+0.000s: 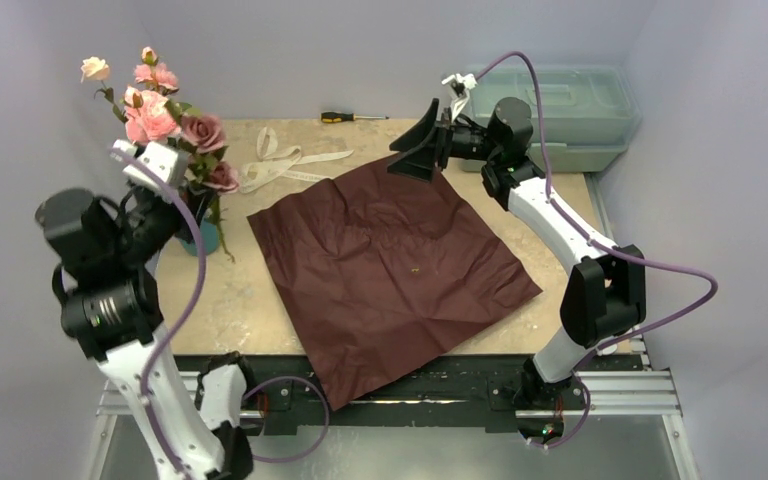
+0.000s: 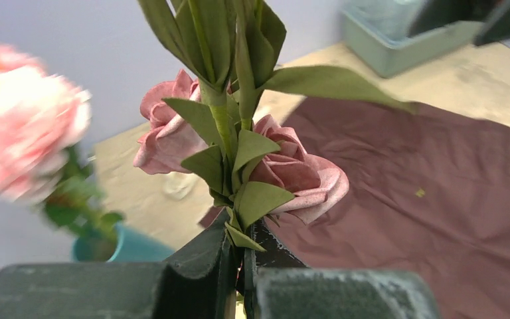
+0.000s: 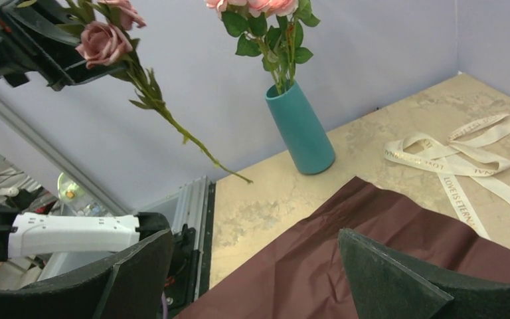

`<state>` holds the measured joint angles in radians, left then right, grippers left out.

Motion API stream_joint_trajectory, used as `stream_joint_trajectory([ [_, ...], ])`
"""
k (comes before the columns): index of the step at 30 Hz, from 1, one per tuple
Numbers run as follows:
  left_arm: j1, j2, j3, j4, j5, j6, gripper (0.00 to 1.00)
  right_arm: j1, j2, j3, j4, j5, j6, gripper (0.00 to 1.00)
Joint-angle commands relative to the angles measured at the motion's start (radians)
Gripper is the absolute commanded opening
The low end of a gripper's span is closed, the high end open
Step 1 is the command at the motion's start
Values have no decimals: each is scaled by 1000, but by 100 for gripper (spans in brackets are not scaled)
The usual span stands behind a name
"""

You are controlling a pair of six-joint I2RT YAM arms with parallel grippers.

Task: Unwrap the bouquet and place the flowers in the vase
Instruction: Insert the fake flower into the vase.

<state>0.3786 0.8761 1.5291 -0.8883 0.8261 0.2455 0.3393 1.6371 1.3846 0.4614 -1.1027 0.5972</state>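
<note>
Beige counter (image 1: 250,300) carries the flat maroon paper (image 1: 390,270) and a ribbon (image 1: 280,165). My left tool (image 2: 239,266) pinches a two-rose stem (image 2: 299,176) near the teal vase (image 3: 300,129), which holds other flowers (image 3: 265,13). My right tool (image 1: 418,145) is spread wide, holding nothing, over the paper's far corner.

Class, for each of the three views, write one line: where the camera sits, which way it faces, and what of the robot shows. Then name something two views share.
Top external: above and behind the arm bases, looking down on the table; the left arm and right arm show.
Left wrist: on the left arm, facing the toolbox; its shut left end effector clamps a rose stem.
Right wrist: on the right arm, facing the vase; the open right end effector shows.
Shared: maroon paper, in all views.
</note>
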Motion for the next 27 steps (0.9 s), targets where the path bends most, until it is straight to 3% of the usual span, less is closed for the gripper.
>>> stream_joint_trajectory([
  [1, 146, -129, -39, 17, -148, -113, 0, -1, -11, 37, -26, -39, -43, 98],
  [9, 261, -97, 44, 93, -535, -311, 0, -1, -11, 33, -38, -82, -54, 98],
  [13, 270, -34, 113, 147, -673, -359, 0, -1, 2, 83, -134, -93, -129, 98],
  [19, 273, 176, 363, 142, -724, -432, 0, -4, 40, 159, -206, -104, -173, 98],
  [27, 273, 337, 530, 199, -712, -503, 0, -7, 73, 198, -232, -89, -174, 98],
])
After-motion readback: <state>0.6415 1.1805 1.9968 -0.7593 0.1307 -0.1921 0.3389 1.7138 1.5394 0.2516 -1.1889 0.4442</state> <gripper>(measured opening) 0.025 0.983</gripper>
